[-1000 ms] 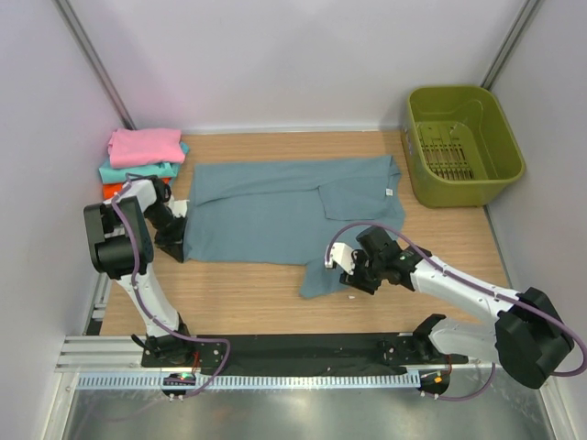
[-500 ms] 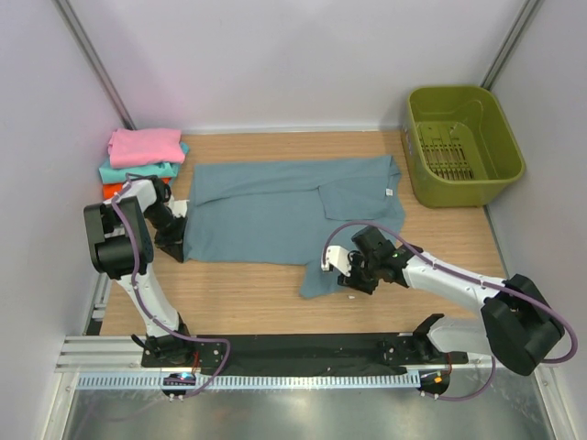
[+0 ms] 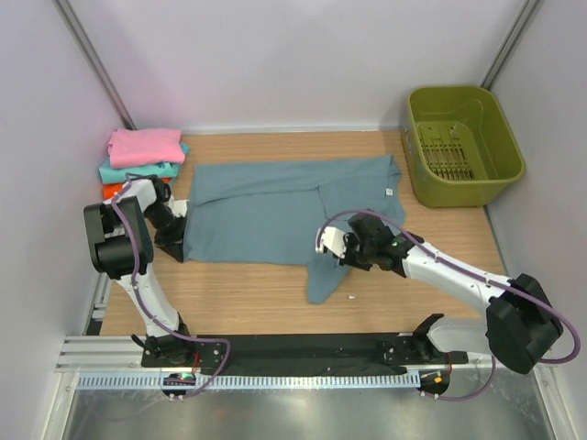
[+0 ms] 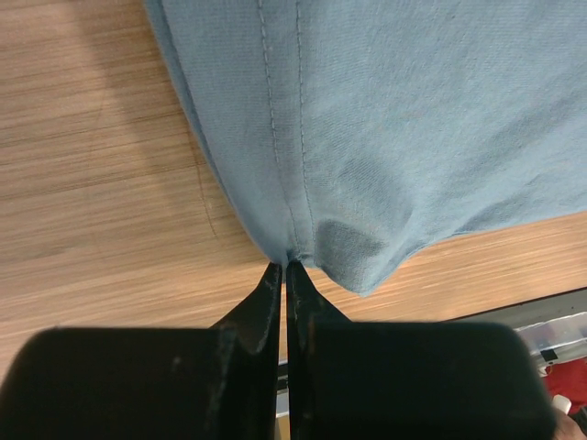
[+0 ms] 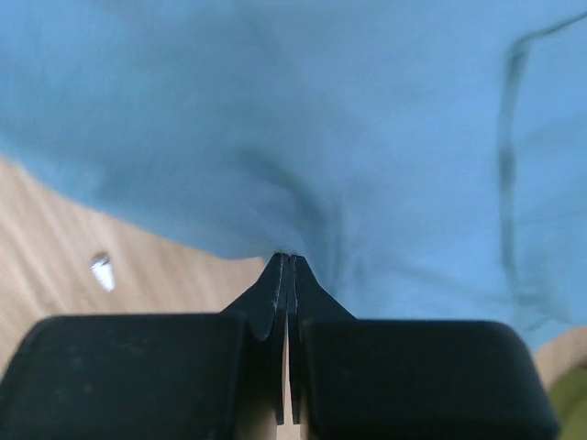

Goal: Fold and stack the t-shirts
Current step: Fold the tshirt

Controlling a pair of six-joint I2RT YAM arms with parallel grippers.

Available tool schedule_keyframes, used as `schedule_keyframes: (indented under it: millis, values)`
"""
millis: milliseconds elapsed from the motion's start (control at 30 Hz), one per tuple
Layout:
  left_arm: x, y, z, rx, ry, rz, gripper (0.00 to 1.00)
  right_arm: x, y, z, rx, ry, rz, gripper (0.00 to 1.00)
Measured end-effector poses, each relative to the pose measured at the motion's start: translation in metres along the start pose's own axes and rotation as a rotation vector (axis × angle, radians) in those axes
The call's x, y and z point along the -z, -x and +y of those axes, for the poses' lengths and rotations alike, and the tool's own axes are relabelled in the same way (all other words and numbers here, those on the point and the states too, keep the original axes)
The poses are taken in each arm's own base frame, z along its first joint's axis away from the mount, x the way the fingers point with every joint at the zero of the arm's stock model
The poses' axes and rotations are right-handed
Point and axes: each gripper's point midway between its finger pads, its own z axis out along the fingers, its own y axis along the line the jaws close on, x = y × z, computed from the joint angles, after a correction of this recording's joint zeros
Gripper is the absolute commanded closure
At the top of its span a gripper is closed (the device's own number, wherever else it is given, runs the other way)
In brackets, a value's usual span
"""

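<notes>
- The blue shirt [image 3: 275, 206] lies partly folded on the table [image 3: 238, 302], left of the basket [image 3: 456, 90]. Its neck end, with the white label [image 3: 389, 192], is the end nearest the basket.
- The folded stack [image 3: 144, 145] sits much farther left of the basket, pink over teal over orange, just beyond the shirt's far end.
- The left gripper [image 4: 285, 268] is at the shirt corner farthest from the basket. Its jaws are pressed together on the stitched hem, and the cloth puckers right at the tips.
- The right gripper [image 5: 288, 258] is down-left of the basket, on the shirt's near edge where a sleeve flap trails toward the arm bases. Its jaws are also pinched tight on cloth, with creases fanning out from the tips.
- Handling: the shirt looks thin, light and limp. It should drape and sag between the two pinches instead of keeping its shape, and the loose sleeve is likely to drag or bunch.
- Where to hold: hems and seams are the safest spots, since the doubled cloth gives the tips more to bite. A pinch on a single layer mid-panel could slip out.
- Lifting both holds evenly should keep the fold line straight.
</notes>
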Motion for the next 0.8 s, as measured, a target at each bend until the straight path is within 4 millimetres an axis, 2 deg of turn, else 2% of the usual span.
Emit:
schedule_keyframes:
  millis: [100,133,167,267,300,400,467,633,733,800]
  values:
    - [0.001,0.001,0.000,0.000,0.000,-0.003,1.00,0.004,0.023,-0.031,-0.004,-0.068,-0.045,0.99]
    - [0.001,0.001,0.000,0.000,-0.001,-0.004,1.00,0.005,0.030,-0.042,-0.011,-0.094,-0.059,0.95]
    - [0.001,0.001,0.000,0.000,-0.002,-0.004,1.00,0.004,0.034,-0.054,-0.022,-0.120,-0.068,0.81]
    - [0.001,0.001,-0.001,0.000,-0.003,-0.003,1.00,-0.003,0.033,-0.085,-0.066,-0.214,-0.066,0.52]
    - [0.001,0.001,-0.001,0.000,-0.003,-0.003,1.00,-0.005,0.028,-0.092,-0.078,-0.236,-0.050,0.50]
    - [0.001,0.001,-0.001,0.000,-0.004,-0.004,1.00,-0.005,0.015,-0.104,-0.103,-0.288,-0.005,0.48]
    - [0.001,0.001,-0.001,0.001,-0.006,-0.005,1.00,0.001,0.014,-0.108,-0.116,-0.317,0.000,0.48]
    - [0.001,0.002,-0.003,0.007,-0.016,-0.007,1.00,0.035,0.024,-0.115,-0.181,-0.401,-0.054,0.50]
    - [0.001,0.002,-0.004,0.009,-0.021,-0.009,1.00,0.051,0.026,-0.107,-0.245,-0.394,-0.077,0.50]
    - [0.001,0.002,-0.004,0.009,-0.021,-0.008,1.00,0.048,0.025,-0.094,-0.284,-0.324,-0.080,0.50]
